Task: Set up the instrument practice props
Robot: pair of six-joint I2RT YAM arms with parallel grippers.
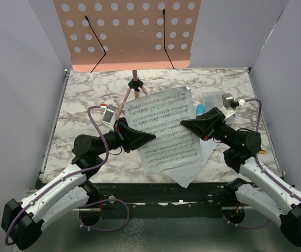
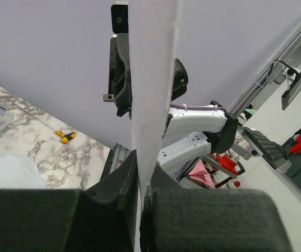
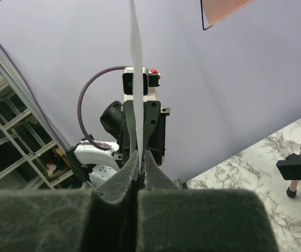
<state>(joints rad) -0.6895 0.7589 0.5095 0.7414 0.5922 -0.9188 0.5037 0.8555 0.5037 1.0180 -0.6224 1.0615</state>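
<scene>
A: sheet-music page [image 1: 165,131] – where is it, which way does it point?

B: held up off the tabletop [image 1: 82,100], mid-workspace, in front of the music stand [image 1: 126,31]. long axis runs near-to-far, far end leaning a bit left. printed side faces up at the top camera and the staves run left to right. far short edge sits near the stand's tripod legs [image 1: 134,86].

A: claws?

B: left claw [image 1: 146,137] is clamped on the page's left long edge, about mid-length. right claw [image 1: 188,125] is clamped on the right long edge, slightly farther back. they face each other across the page, with the paper spanning between them.

A: wrist cams agree?

B: yes. both show the page edge-on, a thin white strip rising straight out from between the closed pads [image 3: 192,220], with the opposite claw behind it. pads touch the paper on both sides.

A: other props?

B: second sheet-music page [image 1: 189,176] lies flat on the tabletop under the held one, its near corner poking out toward the arm bases. blue toy microphone [image 1: 199,109] is just past the held page's right edge, mostly hidden, beside the clear plastic box [image 1: 213,98].
</scene>
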